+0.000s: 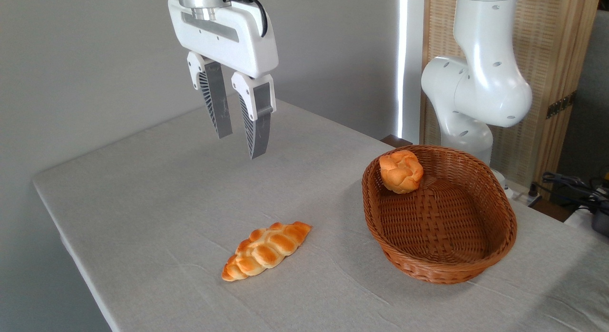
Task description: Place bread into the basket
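The bread (pixel 400 170), a small round knotted bun with a golden-orange top, rests inside the basket (pixel 495 256) against its far left wall. The basket is a large oval reddish-brown wicker one on the right part of the table. My gripper (pixel 240 145) hangs high over the table's far left part, well away from the bun and the basket. Its two grey ribbed fingers (pixel 257 127) point down with a wide gap between them, and nothing is held.
A longer braided loaf (pixel 266 249) with pointed ends lies on the grey tablecloth (pixel 157 199) in front, left of the basket. The arm's white base (pixel 476 94) stands behind the basket. Cables (pixel 571 184) lie at the far right edge.
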Robot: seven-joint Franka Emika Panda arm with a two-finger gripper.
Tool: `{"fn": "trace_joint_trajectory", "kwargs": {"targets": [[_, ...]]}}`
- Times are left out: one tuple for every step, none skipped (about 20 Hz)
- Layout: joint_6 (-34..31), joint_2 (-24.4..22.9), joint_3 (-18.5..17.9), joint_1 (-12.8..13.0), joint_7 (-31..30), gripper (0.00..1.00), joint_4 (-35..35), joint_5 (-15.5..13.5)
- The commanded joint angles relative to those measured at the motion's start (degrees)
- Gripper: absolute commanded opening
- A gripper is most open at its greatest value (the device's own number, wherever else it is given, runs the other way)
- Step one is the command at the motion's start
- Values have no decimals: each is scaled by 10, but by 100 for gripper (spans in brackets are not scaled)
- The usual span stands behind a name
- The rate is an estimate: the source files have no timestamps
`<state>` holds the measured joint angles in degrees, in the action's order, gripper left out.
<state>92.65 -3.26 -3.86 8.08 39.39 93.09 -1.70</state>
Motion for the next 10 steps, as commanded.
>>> {"fn": "trace_joint_trajectory", "kwargs": {"targets": [[-4, 11, 12, -20, -10, 100, -7, -9], [-4, 11, 14, -26, -9, 100, -7, -9], [-4, 12, 16, -27, -9, 100, -7, -9], [-3, 13, 16, -28, -8, 100, -8, -9], [-3, 13, 17, -31, -8, 100, -8, -9], [-3, 13, 21, -33, -8, 100, -7, -9], [-3, 15, 32, -35, -8, 100, -7, -9], [-3, 16, 33, -39, -7, 100, -7, -8], [-3, 17, 35, -43, -3, 100, -7, -8], [-2, 17, 39, -43, 0, 100, -8, -8]]}}
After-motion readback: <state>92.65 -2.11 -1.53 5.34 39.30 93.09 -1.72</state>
